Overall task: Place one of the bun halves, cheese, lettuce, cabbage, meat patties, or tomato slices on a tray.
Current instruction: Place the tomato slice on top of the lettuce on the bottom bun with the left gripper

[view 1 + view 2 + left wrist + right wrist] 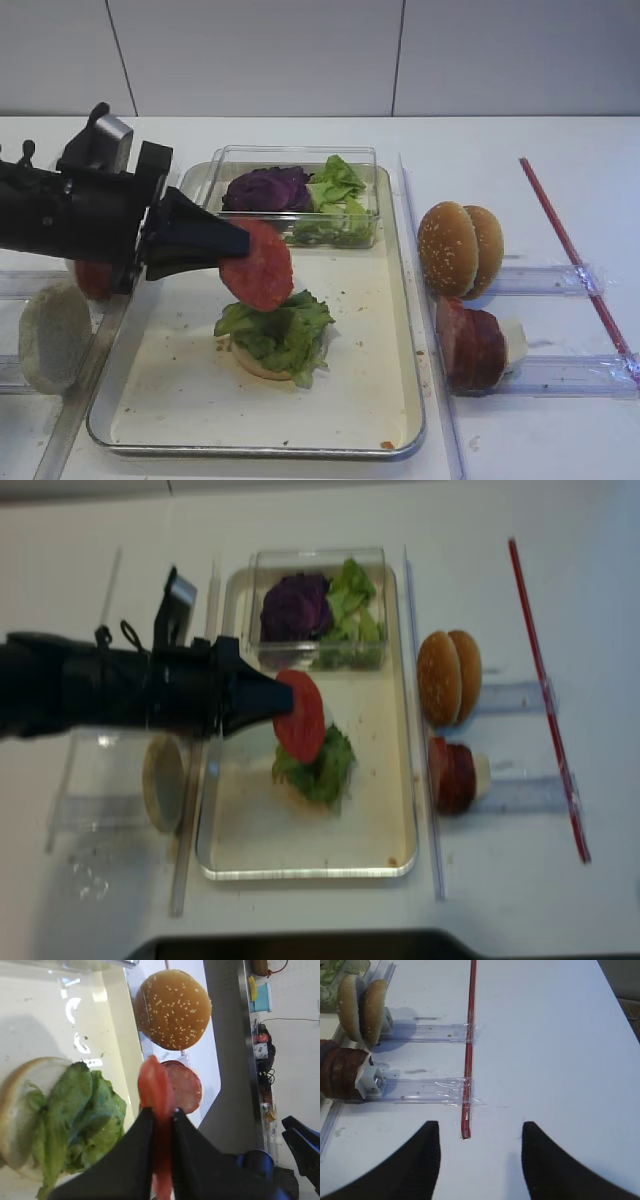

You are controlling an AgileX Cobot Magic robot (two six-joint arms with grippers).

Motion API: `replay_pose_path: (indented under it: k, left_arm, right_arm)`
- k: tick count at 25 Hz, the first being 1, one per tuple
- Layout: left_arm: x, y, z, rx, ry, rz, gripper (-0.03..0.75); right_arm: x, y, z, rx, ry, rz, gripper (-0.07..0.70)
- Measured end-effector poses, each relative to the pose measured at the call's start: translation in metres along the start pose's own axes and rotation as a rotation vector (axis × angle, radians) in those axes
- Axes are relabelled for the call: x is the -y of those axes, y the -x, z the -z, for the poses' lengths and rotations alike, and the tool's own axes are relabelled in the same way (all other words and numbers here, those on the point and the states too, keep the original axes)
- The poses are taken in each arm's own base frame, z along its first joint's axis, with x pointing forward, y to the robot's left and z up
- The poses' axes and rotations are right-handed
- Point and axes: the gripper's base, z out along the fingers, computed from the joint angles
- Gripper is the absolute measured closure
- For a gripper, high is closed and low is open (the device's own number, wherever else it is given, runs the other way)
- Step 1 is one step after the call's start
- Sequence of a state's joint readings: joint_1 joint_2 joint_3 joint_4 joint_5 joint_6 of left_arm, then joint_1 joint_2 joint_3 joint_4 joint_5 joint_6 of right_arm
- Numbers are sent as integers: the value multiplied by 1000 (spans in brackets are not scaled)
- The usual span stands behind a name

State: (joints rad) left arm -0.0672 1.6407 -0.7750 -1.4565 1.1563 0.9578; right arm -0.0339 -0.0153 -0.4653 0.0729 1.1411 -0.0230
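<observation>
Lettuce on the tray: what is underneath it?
Under the lettuce lies a bun half, pale cut face up, on the tray. The leaves cover most of it; only its edge shows. Whether anything lies between cannot be seen.

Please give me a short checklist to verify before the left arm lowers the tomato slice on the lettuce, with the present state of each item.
1. Left end effector shut on the tomato slice: ok.
2. Slice is above the lettuce, not beside it: ok in both high views.
3. Lettuce sits on a bun half inside the tray: ok.
4. Slice lies flat for placing: not ok, it hangs on edge.
5. Right end effector is away from the tray, open, holding nothing: ok.
6. Gap between slice and lettuce: cannot tell.
</observation>
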Motion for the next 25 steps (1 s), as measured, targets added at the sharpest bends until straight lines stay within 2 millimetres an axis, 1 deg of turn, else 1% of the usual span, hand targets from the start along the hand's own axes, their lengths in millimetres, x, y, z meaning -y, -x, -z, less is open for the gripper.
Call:
replay_pose_path:
  k: [7, 12, 18, 25]
  left_arm:
    - [-12, 2, -6, -4, -4, 59, 680]
    - [-13, 2, -6, -3, -4, 61, 680]
    - [-9, -2, -14, -34, -12, 39, 680]
    - [-12, 0, -15, -23, 3, 40, 680]
  right_arm:
    - [0, 0, 0, 0, -2, 1, 238]
    - [0, 0, 0, 0, -3, 2, 238]
    - [0, 0, 0, 0, -3, 2, 239]
    - [0, 0, 0, 0, -3, 2, 239]
